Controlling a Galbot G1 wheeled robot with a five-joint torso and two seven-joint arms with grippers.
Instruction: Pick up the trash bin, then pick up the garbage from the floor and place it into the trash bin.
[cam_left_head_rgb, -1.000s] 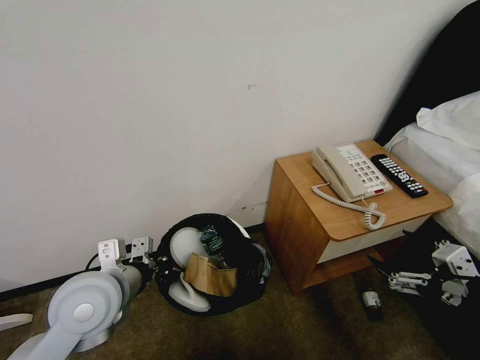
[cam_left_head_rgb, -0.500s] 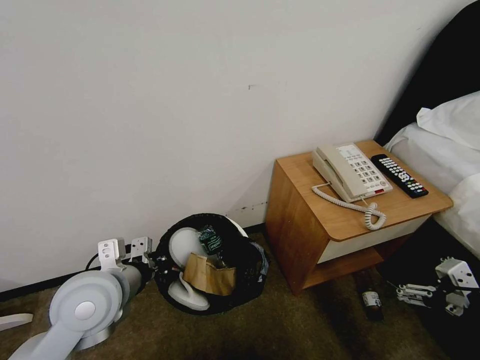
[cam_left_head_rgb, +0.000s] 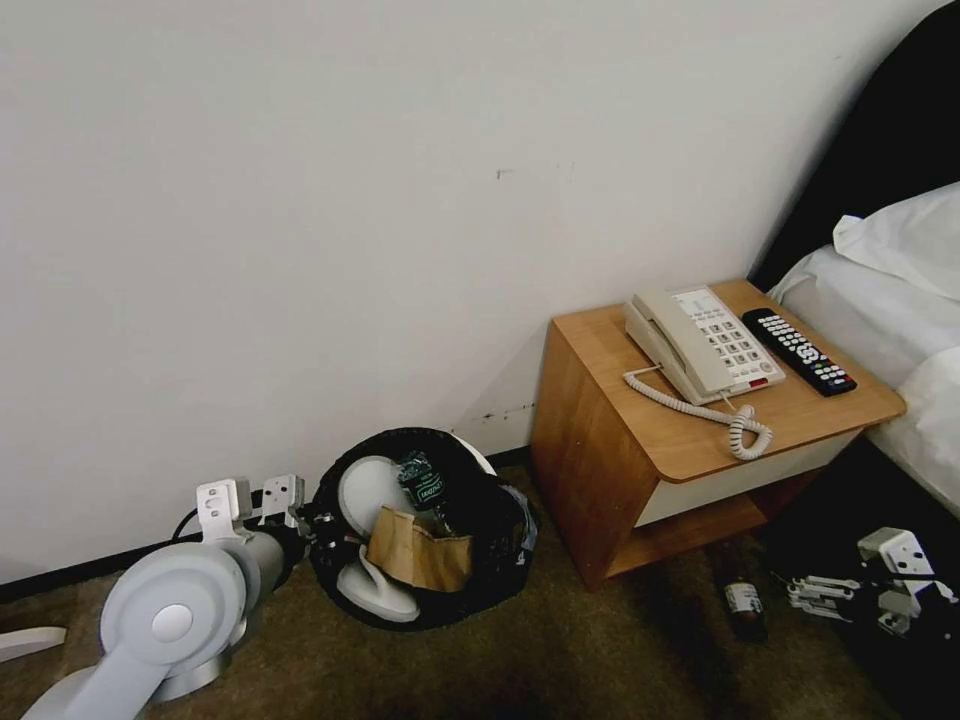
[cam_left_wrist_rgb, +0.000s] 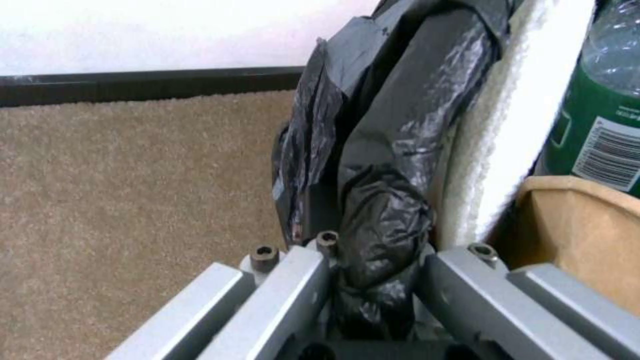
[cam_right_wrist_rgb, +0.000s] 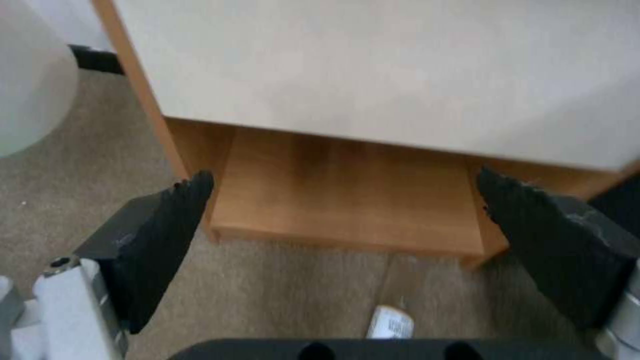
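Observation:
The trash bin (cam_left_head_rgb: 500, 540), round and lined with a black bag (cam_left_wrist_rgb: 393, 150), is tipped with its mouth toward me against the wall. Inside lie white slippers (cam_left_head_rgb: 365, 490), a brown cardboard piece (cam_left_head_rgb: 420, 555) and a green-labelled plastic bottle (cam_left_head_rgb: 425, 485). My left gripper (cam_left_head_rgb: 318, 528) is shut on the bin's bag-covered rim, and the left wrist view shows the left gripper (cam_left_wrist_rgb: 377, 250) pinching the bag there. A brown bottle (cam_left_head_rgb: 743, 600) lies on the carpet in front of the nightstand. My right gripper (cam_left_head_rgb: 797, 595) hangs open low beside it; its label (cam_right_wrist_rgb: 390, 322) shows below the open right gripper (cam_right_wrist_rgb: 343, 177).
A wooden nightstand (cam_left_head_rgb: 600, 440) stands right of the bin, carrying a phone (cam_left_head_rgb: 700, 345) and a remote (cam_left_head_rgb: 798, 351); its lower shelf (cam_right_wrist_rgb: 347, 200) is just ahead of the right gripper. A bed (cam_left_head_rgb: 890, 300) fills the right side. The wall is close behind.
My right gripper has sunk lower toward the carpet beside the brown bottle. The left gripper and the bin have hardly moved.

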